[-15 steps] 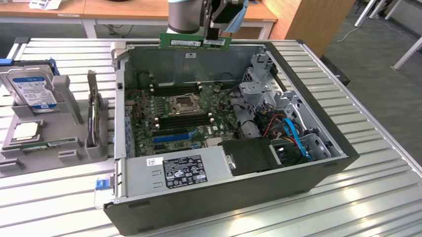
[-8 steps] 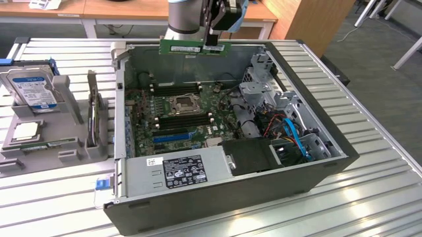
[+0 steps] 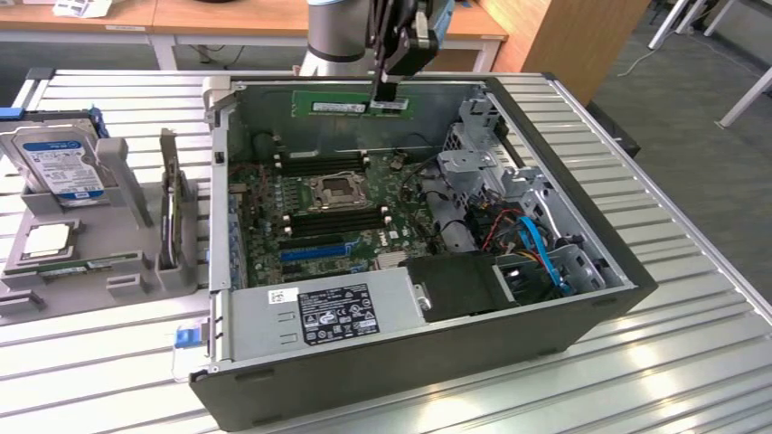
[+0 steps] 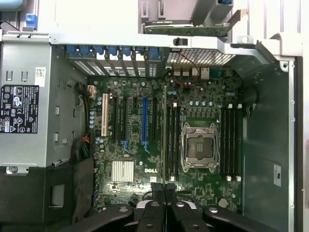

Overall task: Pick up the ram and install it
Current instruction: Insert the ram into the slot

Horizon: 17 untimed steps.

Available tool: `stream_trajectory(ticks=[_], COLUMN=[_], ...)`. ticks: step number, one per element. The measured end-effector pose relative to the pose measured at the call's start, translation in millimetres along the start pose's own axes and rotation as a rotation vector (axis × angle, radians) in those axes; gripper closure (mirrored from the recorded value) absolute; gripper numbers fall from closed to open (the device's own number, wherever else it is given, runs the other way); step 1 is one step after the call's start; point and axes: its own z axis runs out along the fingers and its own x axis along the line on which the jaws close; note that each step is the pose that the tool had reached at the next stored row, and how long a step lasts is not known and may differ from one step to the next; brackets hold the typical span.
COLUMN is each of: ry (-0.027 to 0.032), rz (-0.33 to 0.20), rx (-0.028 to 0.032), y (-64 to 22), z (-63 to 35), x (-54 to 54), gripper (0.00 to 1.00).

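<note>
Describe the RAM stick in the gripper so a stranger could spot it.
Find the open computer case on the slatted table and look in front of the inside of its far wall, below the black gripper. The ram is the long green board with a white sticker, held on edge in the air near one end. The other green stick lies flat in the grey holder on the exterior view's left.

Exterior cam is sitting up high and a fair way back, looking down at a slant over the whole open case [image 3: 483, 362] and the slatted desk [image 3: 675, 362] around it. Wrist cam is hanging much closer, staring straight down into the case past its own fingers [image 4: 157, 199] and along the ram [image 4: 164, 135], seen edge-on. Both are catching the motherboard [image 3: 325, 212] [image 4: 135, 145], the CPU socket [image 3: 334, 190] [image 4: 199, 147] and the labelled power supply [image 3: 338, 312] [image 4: 24, 111], just turned sideways relative to each other.
</note>
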Motion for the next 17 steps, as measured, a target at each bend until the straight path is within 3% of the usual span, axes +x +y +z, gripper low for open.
stream_trajectory(ticks=[17], ry=[0.0], rz=[0.0], rx=[-0.0001], y=[-1.6], z=[30.7], x=[7.9], gripper=[0.89])
